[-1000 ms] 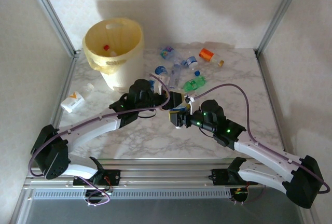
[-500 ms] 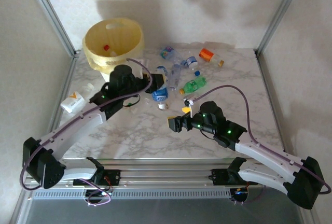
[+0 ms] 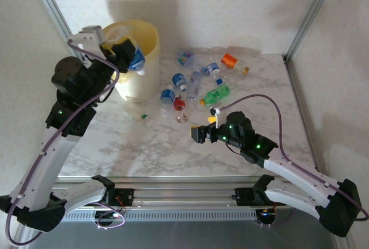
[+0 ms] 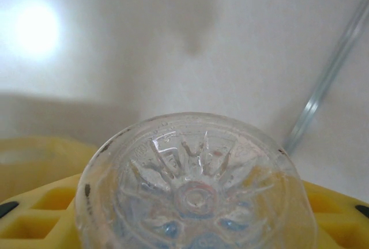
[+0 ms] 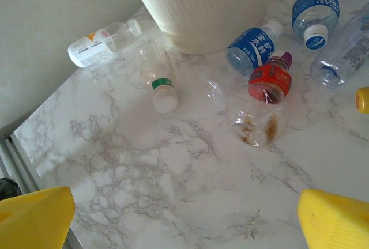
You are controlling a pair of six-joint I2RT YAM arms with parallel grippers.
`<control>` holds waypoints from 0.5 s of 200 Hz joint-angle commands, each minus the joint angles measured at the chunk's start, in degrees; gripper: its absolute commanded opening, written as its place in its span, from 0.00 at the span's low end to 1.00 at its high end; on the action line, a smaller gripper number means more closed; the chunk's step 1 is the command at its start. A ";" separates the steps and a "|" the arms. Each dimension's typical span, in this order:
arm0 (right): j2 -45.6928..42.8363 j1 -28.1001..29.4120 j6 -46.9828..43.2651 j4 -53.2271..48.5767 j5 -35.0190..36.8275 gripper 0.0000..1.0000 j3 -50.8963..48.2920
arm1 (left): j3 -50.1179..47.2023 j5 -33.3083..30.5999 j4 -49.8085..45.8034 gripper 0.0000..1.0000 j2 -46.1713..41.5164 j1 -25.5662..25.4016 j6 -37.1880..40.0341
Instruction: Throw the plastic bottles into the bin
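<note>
Left gripper (image 3: pixel 128 57) clasps a blue-labelled bottle (image 3: pixel 137 60) by the bin (image 3: pixel 149 34) rim; dropping step, seemingly, so release next; right gripper (image 3: pixel 198 134) gapes empty.

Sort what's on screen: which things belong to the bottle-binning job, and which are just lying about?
Job: bin; held bottle in left gripper; loose on the table: green bottle, red-label bottle, white-label bottle.
Not the job: marble table; frame post; purple cable.
</note>
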 commanded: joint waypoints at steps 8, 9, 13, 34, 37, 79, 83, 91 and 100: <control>-0.70 -0.55 1.09 -0.11 1.23 0.99 -1.13 | 1.23 -6.54 5.24 0.39 0.20 2.90 5.85; -0.73 -0.59 1.07 -0.15 1.20 0.99 -1.12 | 1.22 -6.52 5.42 0.39 0.20 2.93 5.97; -0.75 -0.58 1.11 -0.19 1.22 0.99 -1.22 | 0.98 -6.44 6.21 0.40 0.29 3.46 6.50; -0.72 -0.71 1.15 -0.23 1.26 0.99 -1.42 | 1.90 -5.26 7.40 0.40 2.15 6.33 6.97; -0.72 -0.69 1.30 -0.07 1.20 0.99 -1.46 | 2.33 -4.81 7.25 0.40 2.67 6.79 6.97; -0.09 -0.77 1.50 0.63 0.65 0.99 -1.78 | 7.30 0.84 7.69 0.41 13.16 13.86 5.39; -0.02 -0.72 1.56 0.74 0.57 0.99 -1.73 | 8.00 1.73 7.67 0.42 14.46 14.57 5.08; 0.03 -0.74 1.67 0.91 0.56 0.99 -1.74 | 9.20 3.70 7.54 0.45 17.17 15.98 4.50; 0.20 -0.71 1.98 1.27 0.30 0.99 -1.65 | 10.70 5.87 7.24 0.46 20.33 17.62 3.18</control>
